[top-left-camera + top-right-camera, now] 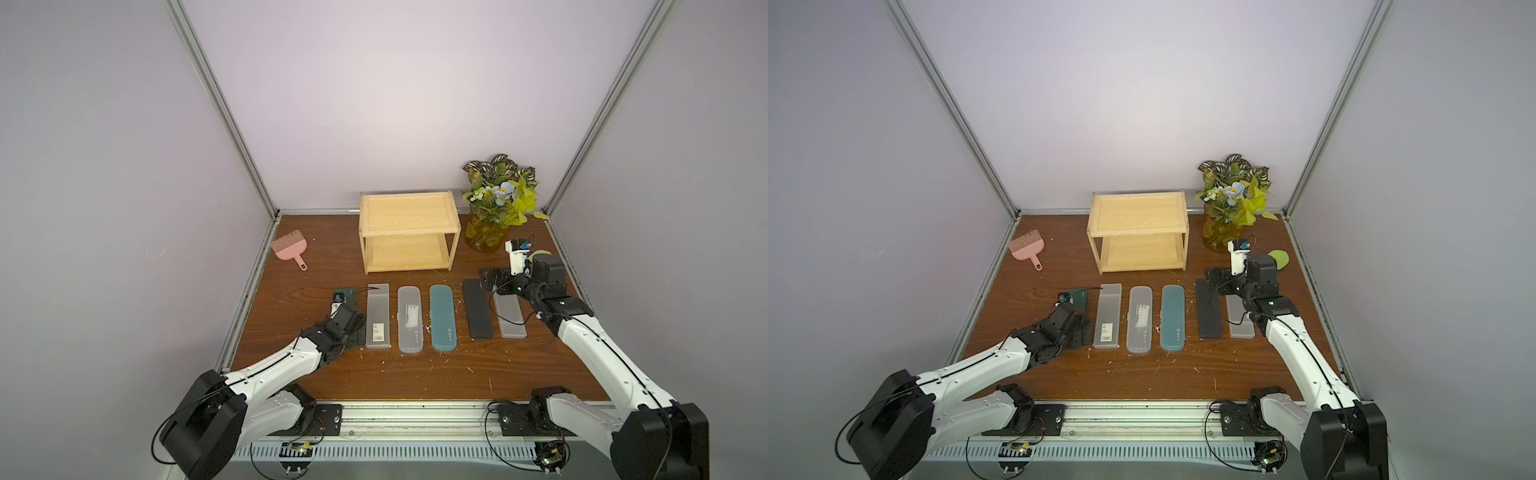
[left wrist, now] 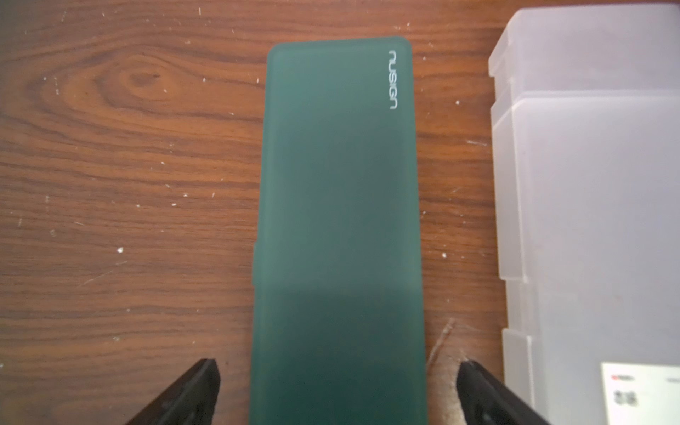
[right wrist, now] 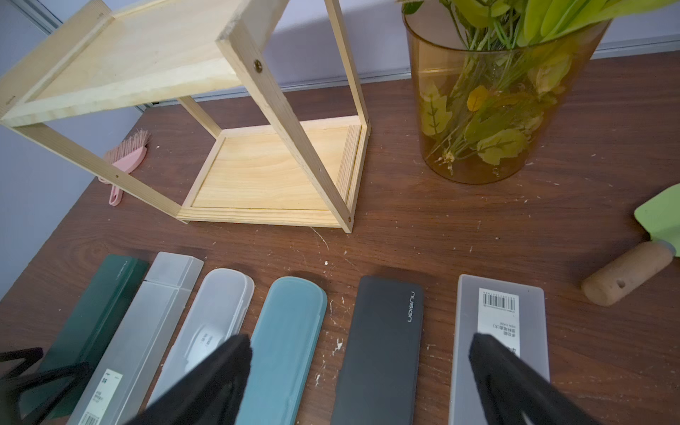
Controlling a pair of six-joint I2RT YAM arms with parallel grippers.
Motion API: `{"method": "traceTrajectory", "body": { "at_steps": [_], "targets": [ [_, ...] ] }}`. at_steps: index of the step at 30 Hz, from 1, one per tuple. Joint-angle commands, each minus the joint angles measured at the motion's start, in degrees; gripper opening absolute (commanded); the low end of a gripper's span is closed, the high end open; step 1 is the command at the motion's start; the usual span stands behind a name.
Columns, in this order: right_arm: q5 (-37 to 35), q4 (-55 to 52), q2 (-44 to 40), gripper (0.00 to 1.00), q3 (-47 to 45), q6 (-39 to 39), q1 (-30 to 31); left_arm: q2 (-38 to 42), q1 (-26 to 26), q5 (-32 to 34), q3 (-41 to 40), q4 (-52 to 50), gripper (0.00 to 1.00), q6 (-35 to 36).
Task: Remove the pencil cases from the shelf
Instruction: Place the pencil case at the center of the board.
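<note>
Left wrist view: left hand (image 2: pixel 336 368) spread astride dark green case (image 2: pixel 338 184), no contact. Right hand (image 3: pixel 360 342) spread above black case (image 3: pixel 382 368). Shelf (image 1: pixel 409 232) at counter's (image 1: pixel 415 374) far edge.

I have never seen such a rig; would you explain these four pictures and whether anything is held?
These are two robot arms. Two pictures look down from a camera above; the others come from a camera on each wrist. On the table stand an empty shelf and a vase; six pencil cases lie in a row, with a brush and trowel. The left fingers stand open either side of the dark green case, not touching it; the right fingers are open and empty.
</note>
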State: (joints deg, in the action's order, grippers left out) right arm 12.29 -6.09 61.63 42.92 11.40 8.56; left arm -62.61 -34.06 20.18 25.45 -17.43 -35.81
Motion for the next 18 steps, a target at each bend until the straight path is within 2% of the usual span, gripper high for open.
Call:
{"method": "traceTrajectory", "body": {
  "at_steps": [1,5,8,13,16,18],
  "targets": [
    [0.0,1.6,0.1,0.99,0.0,0.4,0.3,2.9,0.5,0.8,4.8,-0.8,0.99,0.1],
    [-1.5,1.4,-1.1,0.99,0.6,0.5,0.3,4.3,1.2,3.7,10.3,3.0,0.99,4.6],
    [-2.7,1.4,-2.8,0.99,1.8,0.8,0.2,1.8,4.6,6.2,14.6,6.2,0.99,9.1],
    [-6.1,0.2,-3.4,0.99,4.6,0.7,0.3,-3.4,8.1,12.3,16.8,17.2,0.99,19.5],
    [-8.9,-0.4,-3.0,0.99,5.2,0.8,0.3,-3.7,11.9,8.4,11.9,29.2,0.99,25.9],
    [-11.0,-0.5,-2.7,0.99,5.0,1.0,0.2,-3.9,16.0,4.8,8.2,35.0,0.99,27.0]
  ]
}}
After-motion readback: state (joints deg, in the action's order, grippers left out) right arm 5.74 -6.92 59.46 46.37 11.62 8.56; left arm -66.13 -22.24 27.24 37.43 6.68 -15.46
